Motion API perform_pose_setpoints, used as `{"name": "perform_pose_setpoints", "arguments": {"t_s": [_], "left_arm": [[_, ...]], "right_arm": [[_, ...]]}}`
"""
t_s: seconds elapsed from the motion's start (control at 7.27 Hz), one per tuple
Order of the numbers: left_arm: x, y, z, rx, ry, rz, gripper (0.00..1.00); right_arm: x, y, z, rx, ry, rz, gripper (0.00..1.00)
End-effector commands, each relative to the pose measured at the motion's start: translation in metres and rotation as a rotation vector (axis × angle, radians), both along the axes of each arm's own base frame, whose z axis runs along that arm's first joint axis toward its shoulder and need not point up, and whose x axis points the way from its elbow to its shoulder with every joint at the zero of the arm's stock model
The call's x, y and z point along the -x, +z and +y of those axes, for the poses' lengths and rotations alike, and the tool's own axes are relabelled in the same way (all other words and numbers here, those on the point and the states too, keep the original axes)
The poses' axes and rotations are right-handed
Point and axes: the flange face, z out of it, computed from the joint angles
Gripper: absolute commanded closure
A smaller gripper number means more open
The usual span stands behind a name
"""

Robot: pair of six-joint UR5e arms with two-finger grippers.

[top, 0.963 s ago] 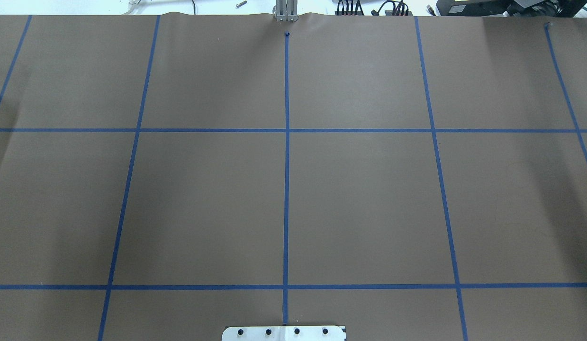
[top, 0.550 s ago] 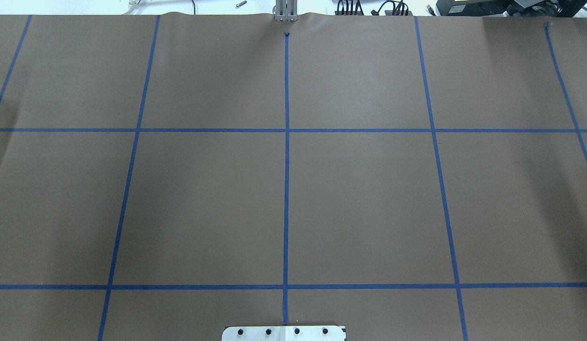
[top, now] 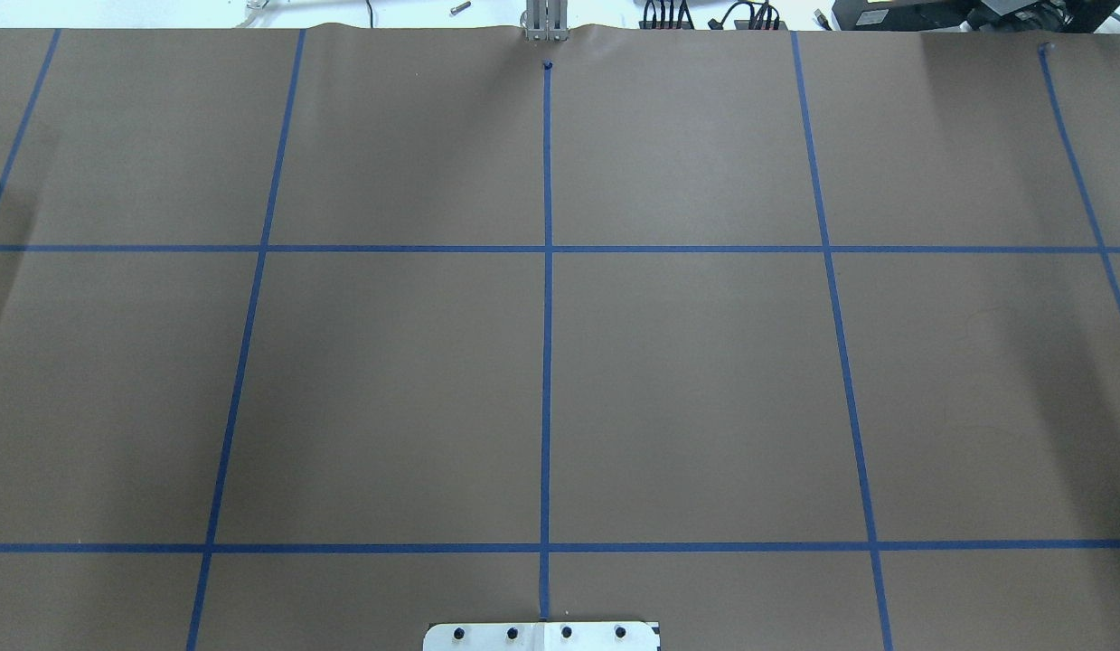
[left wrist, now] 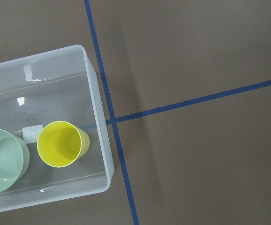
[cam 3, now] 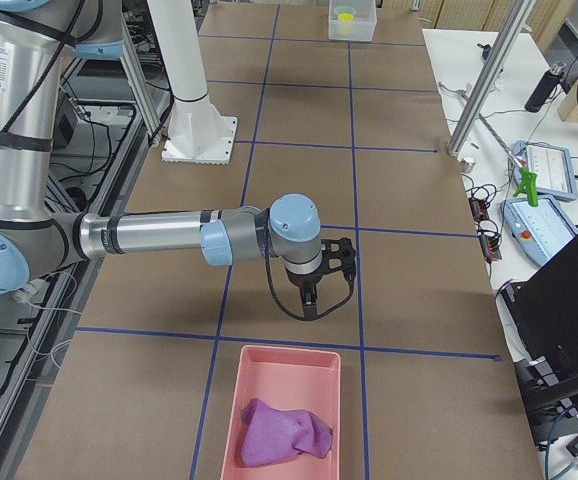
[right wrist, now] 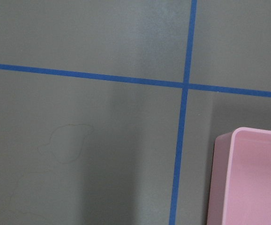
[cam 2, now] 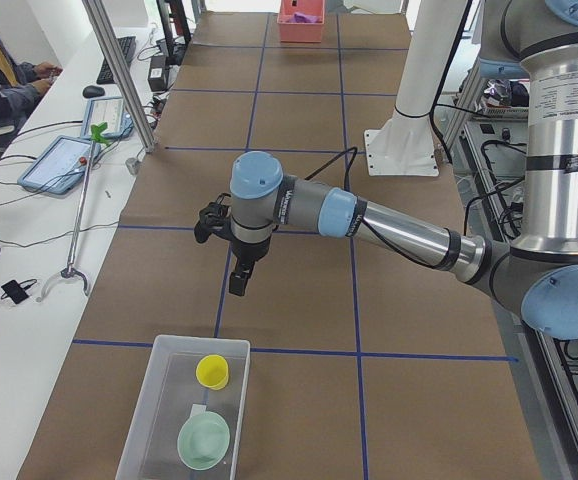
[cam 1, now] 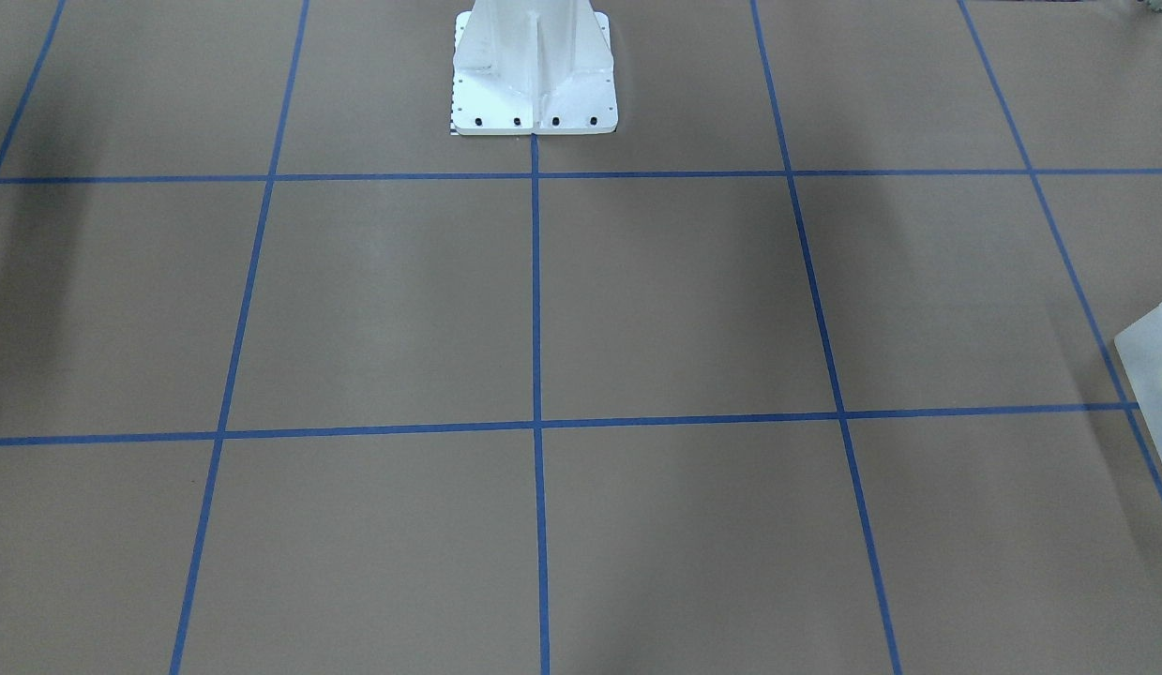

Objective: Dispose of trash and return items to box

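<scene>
In the front-facing view the brown-papered tabletop (cam 1: 674, 300) is showing only its blue tape grid, the white robot pedestal (cam 1: 534, 75) and, at the right edge, a corner of the clear plastic box (cam 1: 1153, 366). The overhead view is giving bare grid too, with no arm reaching in. From the left end, the left gripper (cam 2: 239, 283) is hanging fingers-down near the box but apart from it; whether it is released or clenched I cannot tell. In the box a yellow cup (cam 2: 212, 371) and a green bowl (cam 2: 204, 440) are sitting side by side. From the right end, the right gripper (cam 3: 310, 303) is hovering just short of the pink bin (cam 3: 249, 380), where a purple cloth (cam 3: 281, 432) is lying; its state cannot be told either. The left wrist view is looking down on cup and bowl inside the box, and the right wrist view is catching the bin's corner. The sorting is looking finished, so the next move is probably calling for no grasp, only for drawing both arms clear.
</scene>
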Motion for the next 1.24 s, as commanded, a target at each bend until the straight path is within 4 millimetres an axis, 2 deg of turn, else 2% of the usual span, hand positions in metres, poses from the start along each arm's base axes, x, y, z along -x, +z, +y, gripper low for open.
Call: {"name": "perform_pose_setpoints", "arguments": {"t_s": [0.0, 0.28, 0.41, 0.55, 0.69, 0.83, 0.96, 1.1], "left_arm": [[0.000, 0.009, -0.002, 0.036, 0.000, 0.004, 0.02], [-0.004, 0.004, -0.008, 0.109, -0.070, 0.020, 0.02], [-0.010, -0.001, -0.014, 0.151, -0.114, 0.032, 0.02], [-0.018, 0.026, -0.018, 0.192, -0.098, 0.022, 0.02], [-0.026, 0.040, -0.026, 0.191, -0.068, 0.017, 0.02], [-0.029, 0.040, -0.025, 0.185, -0.057, 0.018, 0.02], [-0.030, 0.041, -0.026, 0.188, -0.055, 0.015, 0.02], [-0.051, 0.044, -0.027, 0.198, -0.015, 0.005, 0.02]], "right_arm": [[0.001, 0.001, 0.008, 0.012, -0.005, -0.035, 0.00], [-0.005, 0.000, 0.004, 0.004, 0.012, 0.009, 0.00], [0.006, 0.002, 0.001, 0.005, -0.013, 0.027, 0.00], [0.016, 0.005, -0.001, 0.012, -0.037, 0.026, 0.00], [0.019, -0.008, -0.010, 0.044, -0.043, 0.008, 0.00], [0.017, -0.032, -0.026, 0.076, -0.042, 0.015, 0.00], [0.017, -0.032, -0.027, 0.070, -0.061, 0.017, 0.00], [0.018, -0.032, -0.027, 0.060, -0.073, 0.018, 0.00]]}}
